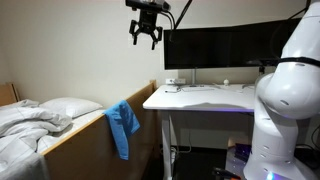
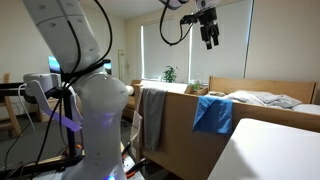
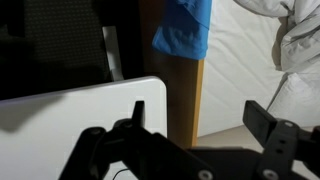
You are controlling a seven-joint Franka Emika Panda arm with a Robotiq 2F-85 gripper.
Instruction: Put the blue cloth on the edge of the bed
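blue cloth (image 1: 122, 128) hung draped over the edge of the bed (image 1: 85, 135), mostly down the board's outer face, near the white desk (image 1: 200, 98). hand (image 1: 145, 42) sat high above, fingers spread, holding nothing, well apart from the cloth.

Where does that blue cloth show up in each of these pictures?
Exterior view: blue cloth hangs left of centre.
Exterior view: blue cloth right of centre.
Wrist view: blue cloth top middle.
Shared landmark: the brown bed board it hangs over.
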